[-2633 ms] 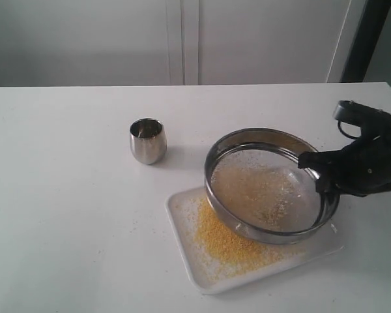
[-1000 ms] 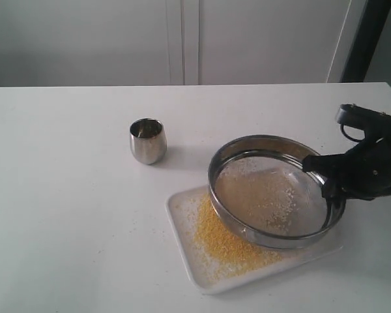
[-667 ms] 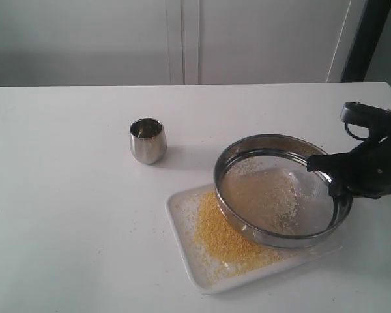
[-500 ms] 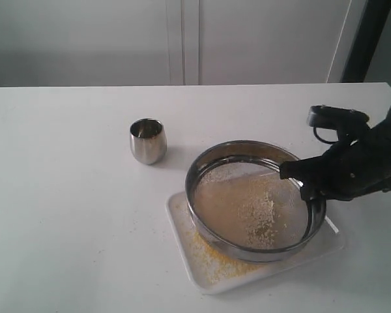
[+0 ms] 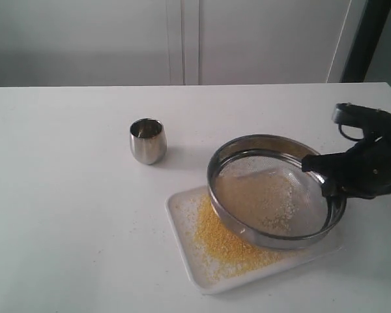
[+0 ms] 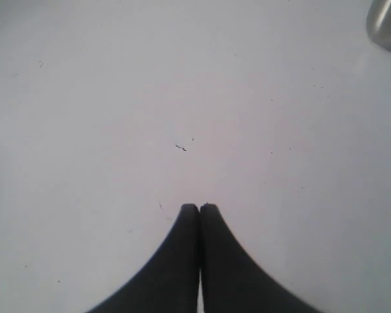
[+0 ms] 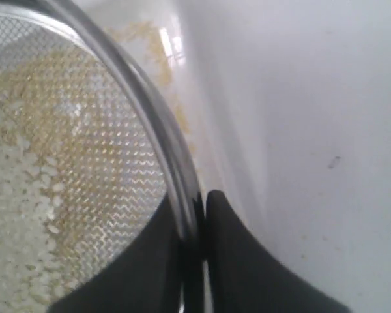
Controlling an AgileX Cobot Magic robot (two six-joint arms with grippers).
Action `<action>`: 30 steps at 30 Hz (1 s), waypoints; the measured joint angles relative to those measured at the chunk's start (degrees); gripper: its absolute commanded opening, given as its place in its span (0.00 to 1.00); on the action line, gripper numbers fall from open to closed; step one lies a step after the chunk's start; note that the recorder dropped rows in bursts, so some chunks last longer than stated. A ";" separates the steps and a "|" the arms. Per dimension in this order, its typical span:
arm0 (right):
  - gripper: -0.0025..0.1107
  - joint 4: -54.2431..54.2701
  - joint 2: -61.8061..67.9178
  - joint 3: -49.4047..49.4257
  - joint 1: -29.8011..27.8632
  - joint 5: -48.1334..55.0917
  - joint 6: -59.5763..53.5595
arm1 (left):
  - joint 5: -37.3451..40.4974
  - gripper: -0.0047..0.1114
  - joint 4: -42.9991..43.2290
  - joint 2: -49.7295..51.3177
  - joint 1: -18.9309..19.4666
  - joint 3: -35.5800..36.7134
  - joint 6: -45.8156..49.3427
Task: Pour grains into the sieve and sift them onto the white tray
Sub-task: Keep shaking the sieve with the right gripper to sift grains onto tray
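Note:
The sieve (image 5: 274, 189) hangs tilted just above the white tray (image 5: 182, 241), and my right gripper (image 5: 324, 177) is shut on its right rim. Pale whitish grains (image 5: 277, 207) lie on the mesh. A heap of fine yellow grains (image 5: 225, 240) covers the tray under and left of the sieve. In the right wrist view the steel sieve rim (image 7: 153, 124) runs between the black fingers of my right gripper (image 7: 197, 203), with whitish grains (image 7: 19, 176) on the mesh. My left gripper (image 6: 199, 207) is shut and empty over bare table; it does not show in the exterior view.
A small rounded steel cup (image 5: 147, 140) stands upright on the white table (image 5: 65, 195), left of and behind the tray; its edge (image 6: 388, 26) shows in a corner of the left wrist view. A grey wall runs behind the table.
Within the last second the sieve swung left over the tray and back right again, held by my right gripper. The whitish grains shifted on the mesh. Cup and tray stayed put.

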 measured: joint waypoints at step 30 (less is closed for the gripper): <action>0.02 19.67 3.77 -0.01 -4.38 6.37 -26.90 | 0.00 0.04 0.00 0.00 0.00 0.00 0.00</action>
